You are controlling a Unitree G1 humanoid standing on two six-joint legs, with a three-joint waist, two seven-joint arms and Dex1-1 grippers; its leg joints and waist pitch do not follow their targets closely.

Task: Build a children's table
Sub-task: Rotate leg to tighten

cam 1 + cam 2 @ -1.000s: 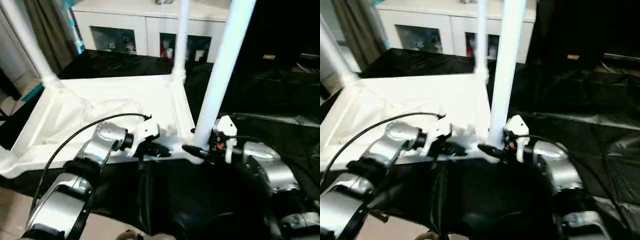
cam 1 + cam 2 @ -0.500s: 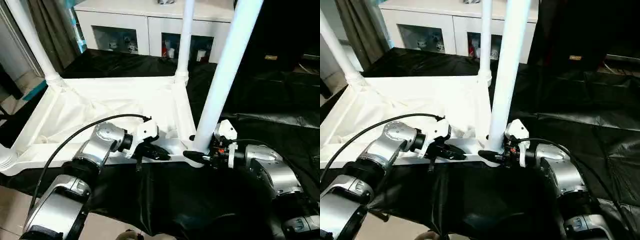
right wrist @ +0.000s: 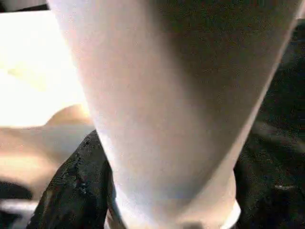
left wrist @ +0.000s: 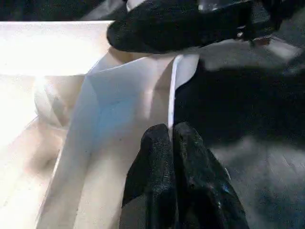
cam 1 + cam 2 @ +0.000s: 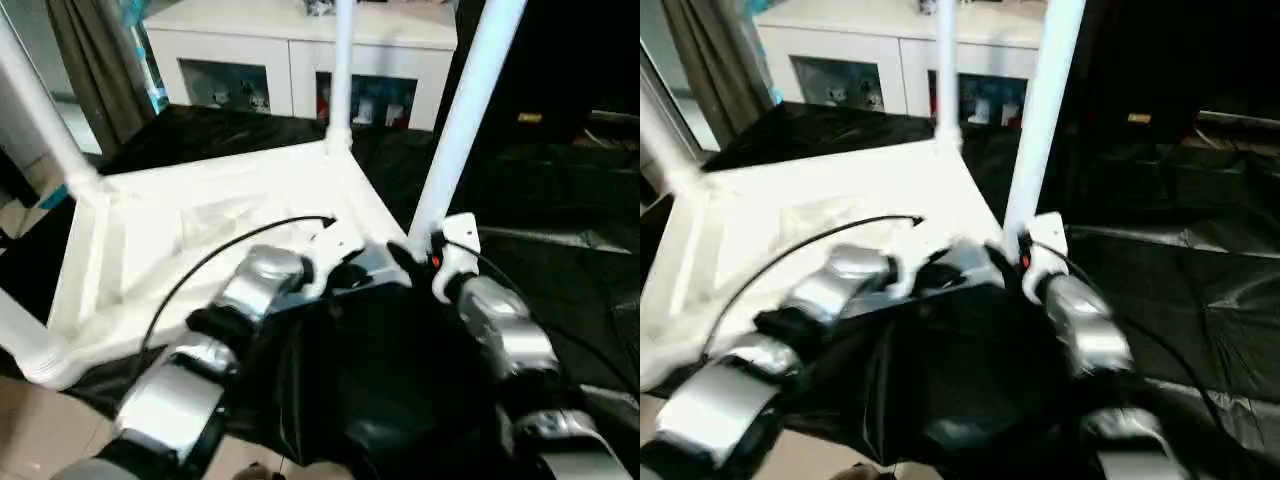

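Left eye view | children's table (image 5: 230, 200) inverted on black sheet (image 5: 560, 290) | right gripper (image 5: 408, 256) clamped round near-corner leg (image 5: 455, 110); left gripper (image 4: 171, 143) fingers together on table rim beside leg | risk: leg unseats if table slides.

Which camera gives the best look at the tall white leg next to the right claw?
The left eye view: the leg rises from the tabletop's near corner beside the right claw. The right eye view shows much the same; the right wrist view, a close-up stretch.

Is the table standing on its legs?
No, the table lies upside down, its legs pointing up.
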